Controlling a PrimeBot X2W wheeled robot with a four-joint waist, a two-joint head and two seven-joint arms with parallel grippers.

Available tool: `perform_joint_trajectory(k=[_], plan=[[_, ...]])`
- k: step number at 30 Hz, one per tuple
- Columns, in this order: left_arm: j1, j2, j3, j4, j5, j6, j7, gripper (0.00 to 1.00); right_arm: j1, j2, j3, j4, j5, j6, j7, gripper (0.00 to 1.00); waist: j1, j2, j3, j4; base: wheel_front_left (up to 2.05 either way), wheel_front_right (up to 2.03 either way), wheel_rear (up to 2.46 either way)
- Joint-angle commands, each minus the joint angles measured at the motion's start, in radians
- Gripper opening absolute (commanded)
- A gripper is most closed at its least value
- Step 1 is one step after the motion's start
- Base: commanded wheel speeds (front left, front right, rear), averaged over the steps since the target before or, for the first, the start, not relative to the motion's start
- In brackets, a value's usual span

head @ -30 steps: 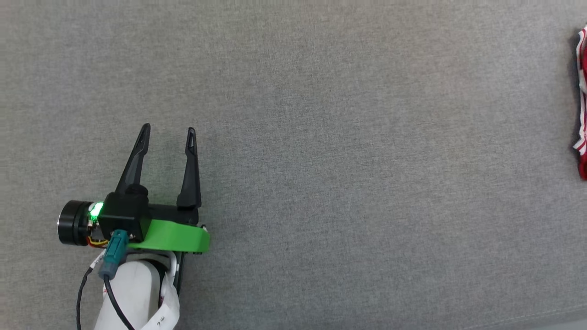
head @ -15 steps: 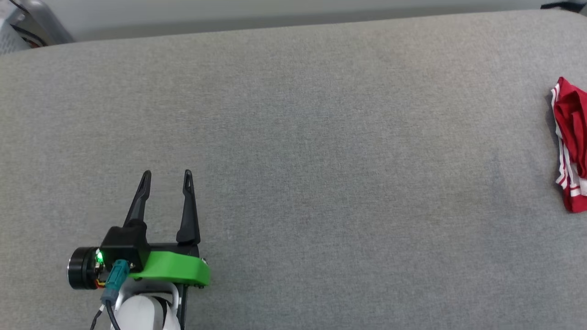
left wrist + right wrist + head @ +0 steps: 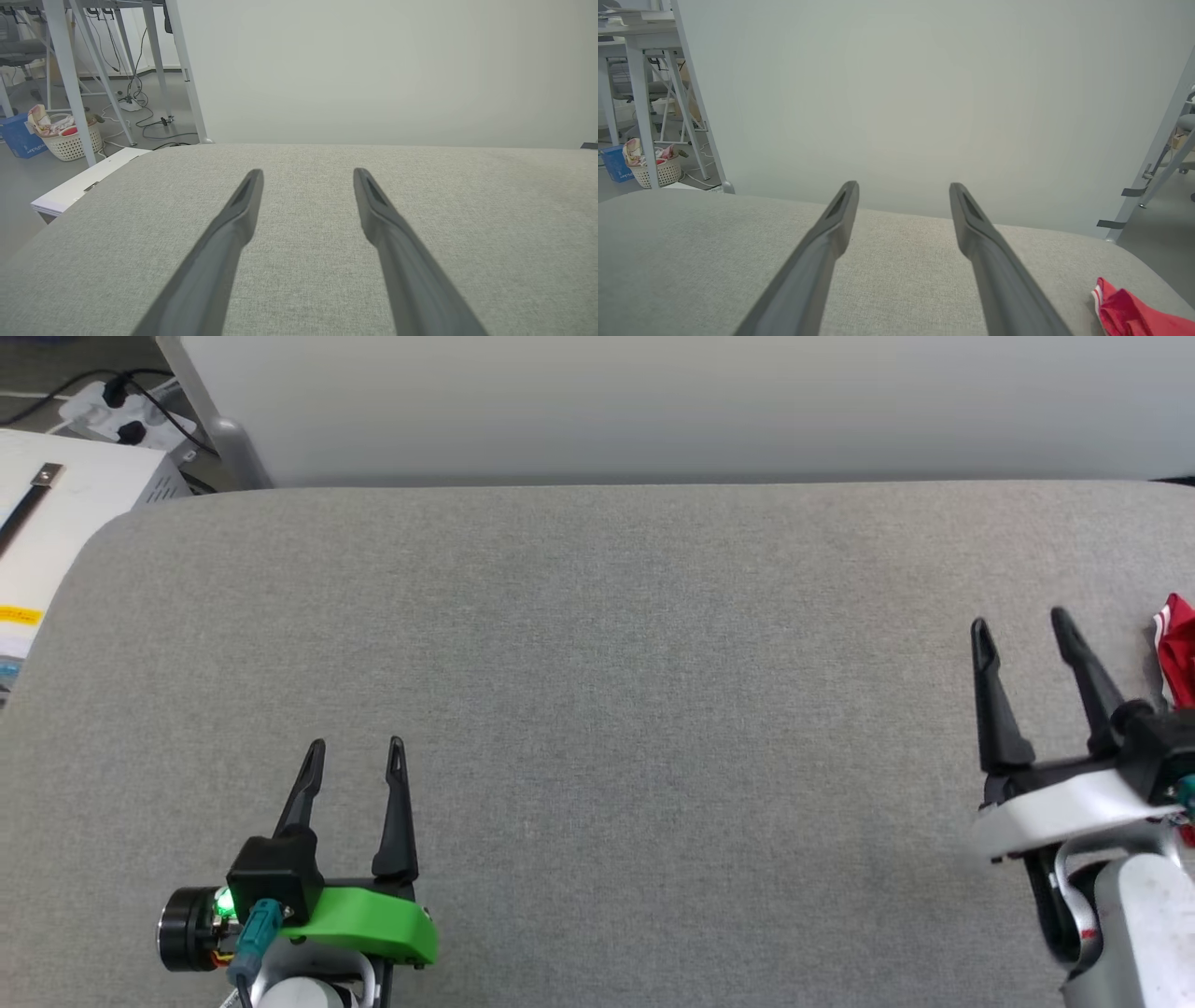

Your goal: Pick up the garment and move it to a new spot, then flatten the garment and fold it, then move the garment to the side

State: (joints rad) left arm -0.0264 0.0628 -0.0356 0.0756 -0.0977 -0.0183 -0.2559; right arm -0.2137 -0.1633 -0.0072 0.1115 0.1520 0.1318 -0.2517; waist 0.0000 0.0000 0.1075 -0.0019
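Not much readable text here, honestly. There's a blue box (image 3: pixel 17 138) on the floor off to the far left with white lettering on its side, but it's too small and soft to make out. The white case (image 3: pixel 56 513) past the left end of the grey padded surface (image 3: pixel 597 644) has a yellow sticker (image 3: pixel 19 614) at its edge, and whatever is printed on that can't be read either. Next to the blue box sits a white laundry basket (image 3: pixel 70 140) with some cloth in it, and a white power strip (image 3: pixel 121 411) lies on the floor at the far left.

The garment (image 3: pixel 1178 651) is a crumpled red lump at the right end of the padded surface, cut off by the edge of the head view. Its fabric is bright red, bunched into folds, with thin white stripes along the one edge that shows. From the right wrist camera it sits low and to the right of the fingers, on the surface, with nothing touching it.

The right gripper (image 3: pixel 1019 619) hangs just left of the garment, jaws spread wide and holding nothing. The left gripper (image 3: pixel 357 745) is over the near left part of the surface, well apart from the garment, also spread wide with bare grey fabric between its fingers (image 3: pixel 233 219). A plain pale wall (image 3: pixel 653 401) runs along the far side.
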Motion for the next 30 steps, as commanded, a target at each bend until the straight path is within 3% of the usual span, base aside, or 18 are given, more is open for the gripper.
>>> perform_joint_trajectory(k=[1,14,25,26,30], plan=[[0.014,-0.004,-0.001,0.005,-0.001,-0.003,-0.006,1.0,0.032,0.008,0.004,0.007,0.006,-0.001,-0.009,1.0,0.0,0.0,-0.032,0.023,0.0,0.0,0.0],[0.075,-0.006,-0.007,0.015,0.004,-0.024,-0.006,1.0,0.276,0.072,-0.024,-0.069,0.024,-0.001,-0.01,1.0,0.0,0.0,-0.097,0.034,0.0,0.0,0.0],[0.093,-0.008,-0.012,0.016,-0.003,-0.034,-0.006,1.0,0.34,0.091,-0.035,-0.109,0.024,-0.001,-0.004,1.0,0.0,0.0,-0.109,0.037,0.0,0.0,0.0],[0.077,-0.003,-0.012,0.016,0.0,-0.029,0.0,0.0,0.328,0.09,-0.033,-0.103,0.02,0.0,0.0,0.0,0.0,0.0,-0.109,0.037,0.0,0.0,0.0],[0.077,-0.003,-0.013,0.016,0.0,-0.029,0.002,0.0,0.328,0.091,-0.032,-0.102,0.02,0.0,0.001,0.0,0.0,0.0,-0.109,0.037,0.0,0.0,0.0]])
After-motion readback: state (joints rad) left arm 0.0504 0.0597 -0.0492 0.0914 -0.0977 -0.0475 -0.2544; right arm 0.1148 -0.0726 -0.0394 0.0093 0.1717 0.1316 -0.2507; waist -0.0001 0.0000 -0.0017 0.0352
